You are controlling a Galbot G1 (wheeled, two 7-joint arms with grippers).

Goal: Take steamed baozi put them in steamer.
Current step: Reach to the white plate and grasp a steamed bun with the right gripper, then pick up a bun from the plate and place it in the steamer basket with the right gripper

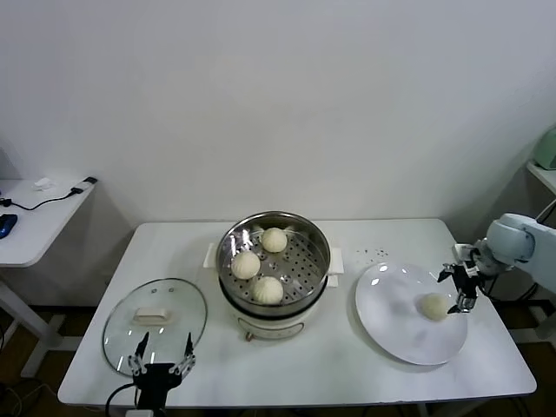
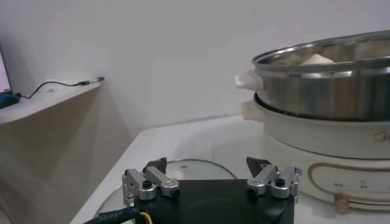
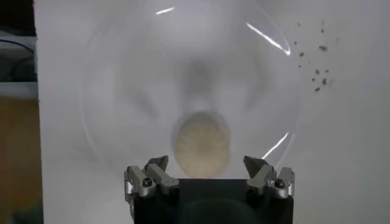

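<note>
A glass lid (image 1: 155, 323) and a white plate (image 1: 393, 334) lie well apart on the white table (image 1: 347, 365).

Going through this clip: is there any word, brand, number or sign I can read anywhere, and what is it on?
Only part of a brand logo can be read, "Mi…", cut off, on the steamer base; there is also white lettering on the left gripper's black cable.
Small dark marks on the steamer base's front panel, above its knob: too small and blurred to read.
Glass lid, plate, table: no writing visible.

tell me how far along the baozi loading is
Three baozi already sit on the perforated tray in the steamer. One baozi remains on the white plate; the right gripper is open beside it, not holding it yet. The left gripper is parked open at the glass lid. Left: grasp that last one and move it over.
</note>
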